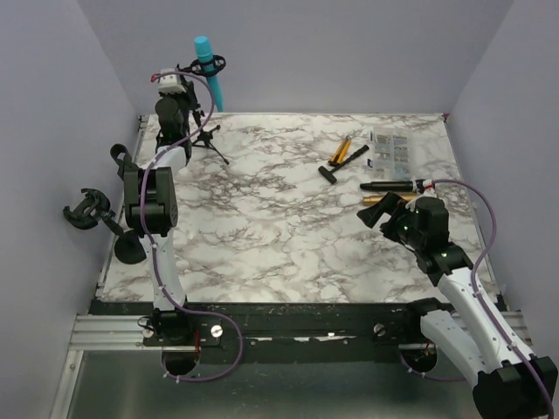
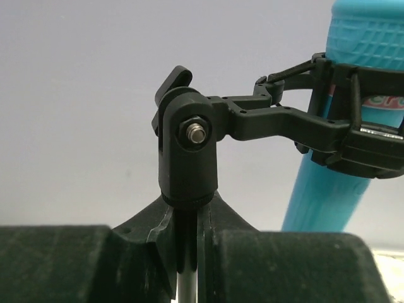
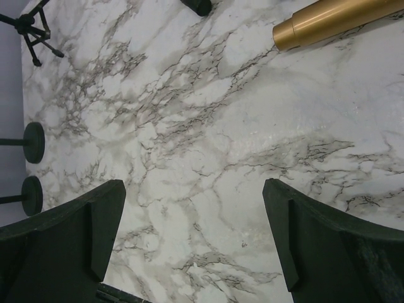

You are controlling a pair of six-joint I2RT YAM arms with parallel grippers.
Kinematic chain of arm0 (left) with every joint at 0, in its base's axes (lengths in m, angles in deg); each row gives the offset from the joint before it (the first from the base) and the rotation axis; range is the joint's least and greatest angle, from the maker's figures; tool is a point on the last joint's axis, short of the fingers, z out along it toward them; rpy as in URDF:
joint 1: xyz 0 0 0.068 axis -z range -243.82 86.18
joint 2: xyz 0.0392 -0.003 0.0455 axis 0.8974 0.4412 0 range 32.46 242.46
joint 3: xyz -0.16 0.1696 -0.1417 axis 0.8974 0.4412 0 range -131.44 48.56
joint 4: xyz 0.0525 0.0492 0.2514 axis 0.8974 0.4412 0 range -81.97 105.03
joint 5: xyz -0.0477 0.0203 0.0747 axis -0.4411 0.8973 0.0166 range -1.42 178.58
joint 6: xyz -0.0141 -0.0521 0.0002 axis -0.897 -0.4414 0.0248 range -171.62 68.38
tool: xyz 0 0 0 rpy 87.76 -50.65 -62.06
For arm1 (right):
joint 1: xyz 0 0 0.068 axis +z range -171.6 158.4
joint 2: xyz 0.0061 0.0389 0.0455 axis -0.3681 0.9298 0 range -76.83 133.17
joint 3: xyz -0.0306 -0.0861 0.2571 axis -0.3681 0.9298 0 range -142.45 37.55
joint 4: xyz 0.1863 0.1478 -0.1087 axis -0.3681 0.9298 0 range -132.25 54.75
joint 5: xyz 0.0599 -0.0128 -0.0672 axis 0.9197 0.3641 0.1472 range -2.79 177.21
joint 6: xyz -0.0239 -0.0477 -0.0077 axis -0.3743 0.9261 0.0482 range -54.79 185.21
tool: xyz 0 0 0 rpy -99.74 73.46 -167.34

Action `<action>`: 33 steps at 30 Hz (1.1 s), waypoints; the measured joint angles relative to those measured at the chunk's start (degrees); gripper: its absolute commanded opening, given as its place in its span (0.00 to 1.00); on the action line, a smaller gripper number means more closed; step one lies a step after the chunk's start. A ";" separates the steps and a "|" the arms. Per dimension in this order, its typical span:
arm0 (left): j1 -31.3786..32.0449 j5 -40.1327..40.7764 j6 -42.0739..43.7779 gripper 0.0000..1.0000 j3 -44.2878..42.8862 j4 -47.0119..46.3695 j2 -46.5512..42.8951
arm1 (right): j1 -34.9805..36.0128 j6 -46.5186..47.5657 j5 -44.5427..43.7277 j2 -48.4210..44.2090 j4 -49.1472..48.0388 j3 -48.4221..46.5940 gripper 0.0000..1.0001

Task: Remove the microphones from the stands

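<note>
A blue microphone (image 1: 210,70) sits tilted in a black shock-mount clip (image 1: 208,63) on top of a small tripod stand (image 1: 208,138) at the far left of the marble table. My left gripper (image 1: 190,106) is shut on the stand's thin pole. In the left wrist view its jaws (image 2: 189,252) pinch the pole just below the black swivel joint (image 2: 188,158), and the microphone (image 2: 341,158) hangs in the clip (image 2: 328,126) to the right. My right gripper (image 1: 384,212) is open and empty, low over the table at the right (image 3: 196,233).
A gold microphone (image 1: 377,199) (image 3: 334,22) and a black one (image 1: 389,185) lie just beyond my right gripper. Yellow-handled tools (image 1: 341,153) and a clear packet (image 1: 390,150) lie at the back. A second black stand (image 1: 129,247) with an empty clip (image 1: 83,209) stands at the left edge.
</note>
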 measured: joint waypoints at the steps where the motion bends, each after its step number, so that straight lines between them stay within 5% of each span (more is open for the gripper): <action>1: 0.98 0.55 0.42 0.00 2.47 -0.66 -1.68 | 0.00 0.09 0.00 -0.20 0.00 0.00 1.00; 19: 33.42 22.05 5.86 0.00 51.12 -9.31 -38.03 | 0.00 5.25 1.11 0.94 0.35 -2.45 1.00; 29: 45.22 29.81 5.88 0.00 65.75 -9.79 -53.57 | 0.00 5.70 6.45 -1.01 0.20 -4.11 1.00; 33: 47.65 30.77 3.15 0.08 67.56 -4.96 -58.86 | 0.00 5.92 9.92 2.25 0.28 -5.88 1.00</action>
